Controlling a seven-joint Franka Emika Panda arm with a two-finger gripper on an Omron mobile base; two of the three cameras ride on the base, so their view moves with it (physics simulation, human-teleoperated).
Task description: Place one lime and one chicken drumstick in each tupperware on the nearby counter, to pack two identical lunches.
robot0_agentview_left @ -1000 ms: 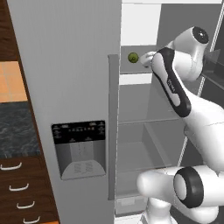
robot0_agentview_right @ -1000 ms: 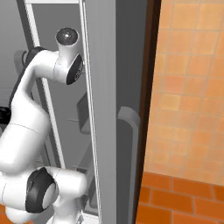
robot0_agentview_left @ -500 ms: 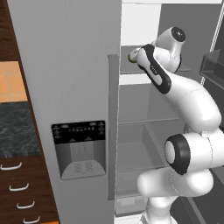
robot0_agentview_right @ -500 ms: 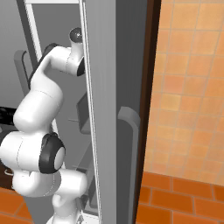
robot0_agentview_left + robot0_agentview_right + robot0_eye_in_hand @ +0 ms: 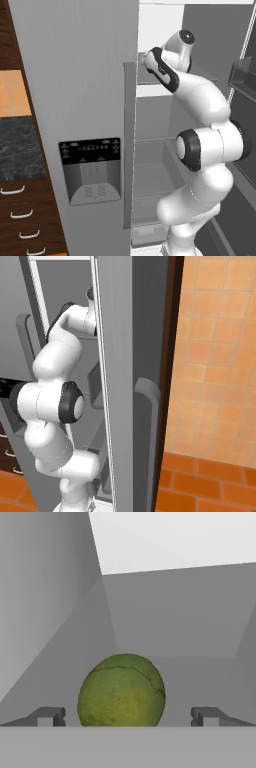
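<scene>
Since the earlier frame our arm has swung deeper into the fridge (image 5: pixel 90 75). Our end effector (image 5: pixel 125 716) is open, fingertips wide apart; the lime (image 5: pixel 121 691) sits on the shelf directly ahead, centred between them.

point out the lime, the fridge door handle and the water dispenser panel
lime (image 5: pixel 121 691), hand view, middle of its green skin
fridge door handle (image 5: pixel 129 145), left base view, middle of the upright grey bar
water dispenser panel (image 5: pixel 90 170), left base view, centre of the dark recess

A kitchen: steel fridge (image 5: pixel 75 100) with dispenser (image 5: pixel 91 170), marbled counter (image 5: pixel 17 147), drawers (image 5: pixel 25 220).
</scene>
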